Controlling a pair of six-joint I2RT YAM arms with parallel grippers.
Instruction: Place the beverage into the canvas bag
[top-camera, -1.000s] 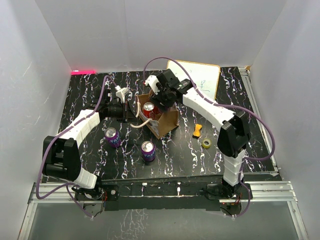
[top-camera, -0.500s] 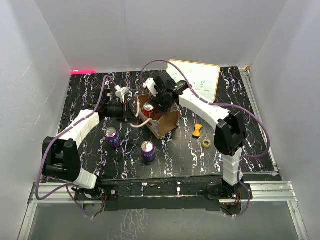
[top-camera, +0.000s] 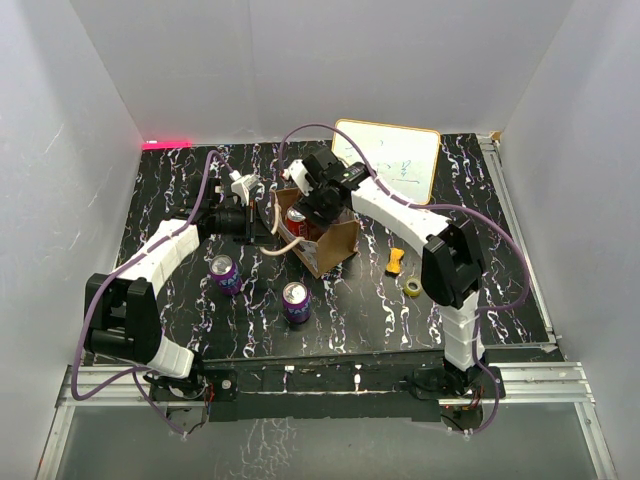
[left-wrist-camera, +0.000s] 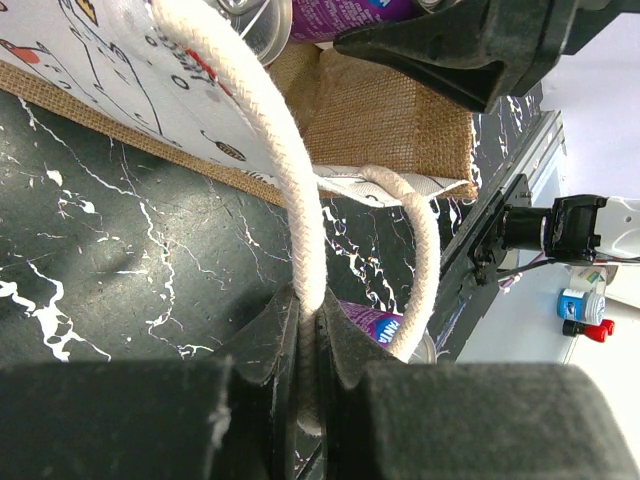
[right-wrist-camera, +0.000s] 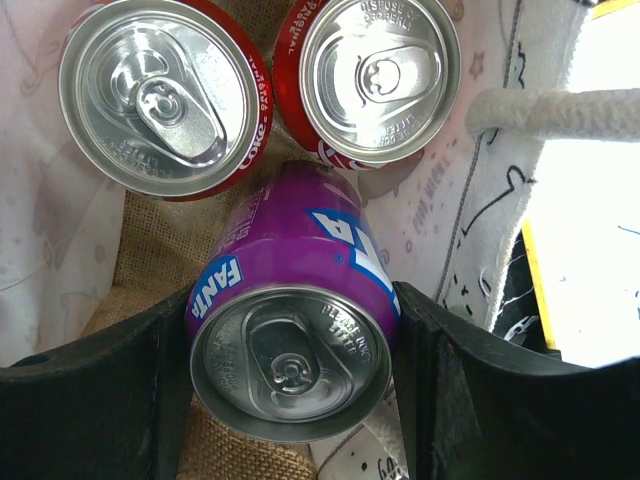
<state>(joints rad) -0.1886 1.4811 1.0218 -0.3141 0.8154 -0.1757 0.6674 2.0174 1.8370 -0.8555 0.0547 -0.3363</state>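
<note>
Marbled table (top-camera: 500, 285), canvas bag (top-camera: 338, 246) crowded, right hand (right-wrist-camera: 290, 385) holding purple can (right-wrist-camera: 300, 250) inside

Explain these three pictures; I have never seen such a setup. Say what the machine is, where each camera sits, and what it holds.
This is a robot with two arms bolted to the near edge of a black marbled table. The wide picture comes from a camera above and behind them; the other two come from cameras on the wrists. The left gripper is shut on the cream rope handle of the canvas bag. The right gripper holds a purple Fanta can in the bag's mouth, beside two red cans already inside. On the table stand two more purple cans, with a yellow tape roll, a small orange object and a whiteboard.
</note>
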